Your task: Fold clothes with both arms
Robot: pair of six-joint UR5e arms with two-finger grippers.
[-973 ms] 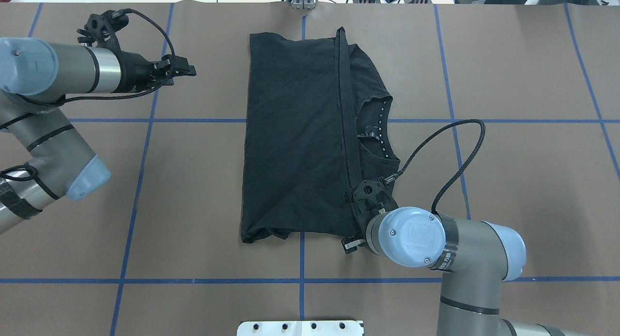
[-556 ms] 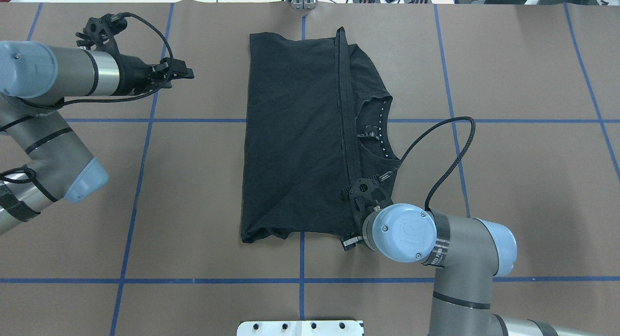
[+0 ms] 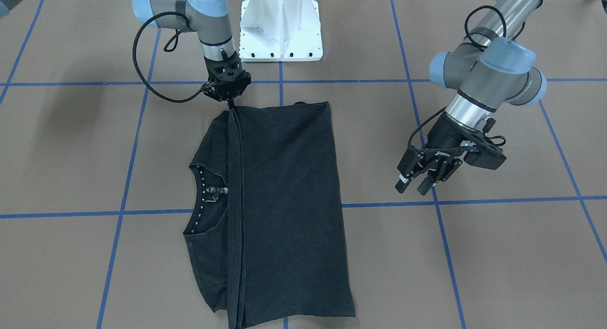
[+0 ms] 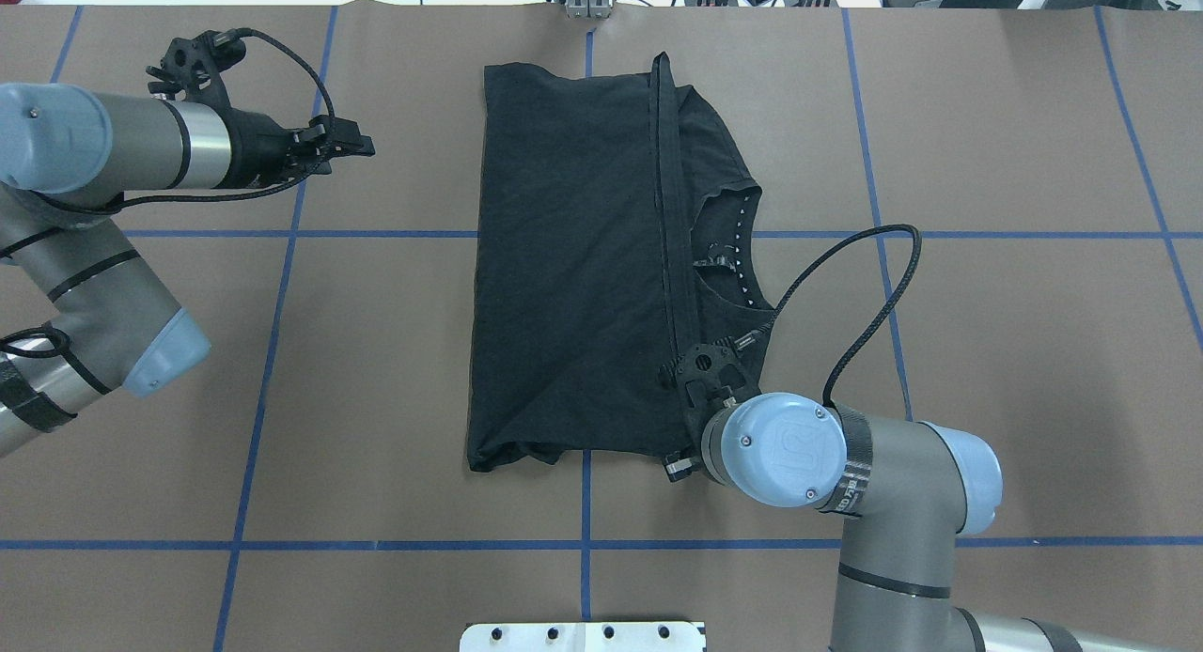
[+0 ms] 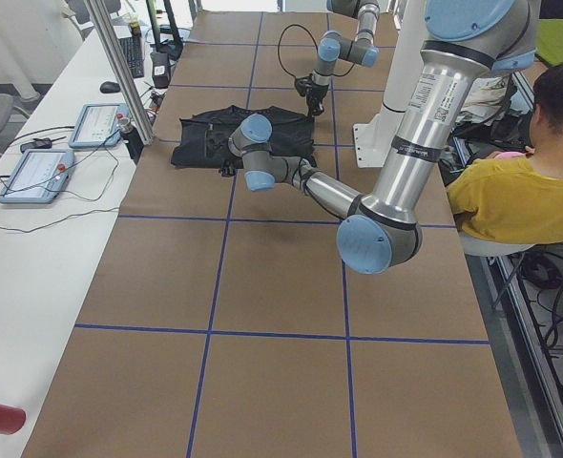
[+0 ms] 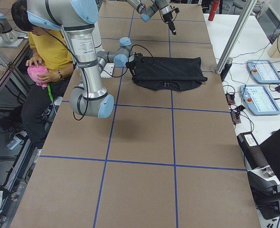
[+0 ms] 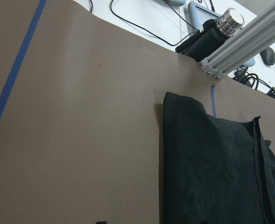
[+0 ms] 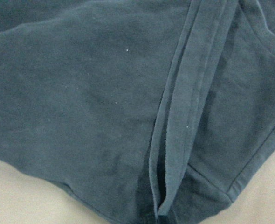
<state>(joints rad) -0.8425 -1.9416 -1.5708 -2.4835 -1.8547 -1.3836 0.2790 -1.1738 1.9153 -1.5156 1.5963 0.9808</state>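
The black T-shirt (image 4: 573, 257) (image 3: 284, 201) lies folded lengthwise in the middle of the table. A doubled hem band runs along its length, and the neckline with its white dots shows beside that band. My right gripper (image 4: 675, 466) (image 3: 232, 106) points down at the end of the hem band on the robot's side of the shirt, its fingers drawn into one narrow tip on the cloth. The right wrist view is filled with the T-shirt (image 8: 81, 93) and its hem band. My left gripper (image 4: 362, 145) (image 3: 412, 187) hovers open and empty, well off the shirt's folded edge (image 7: 212, 172).
The white pedestal base (image 3: 280, 30) (image 4: 583, 636) stands at the robot's side of the table. An aluminium frame post (image 7: 240, 42) and a metal bottle (image 7: 230, 21) stand at the far edge. A seated person in yellow (image 5: 520, 191) is beside the robot. Blue tape lines grid the brown tabletop.
The right arm's elbow and wrist have shifted a little toward the shirt, its gripper staying at the hem corner. The left gripper has edged slightly outward. The shirt has not moved.
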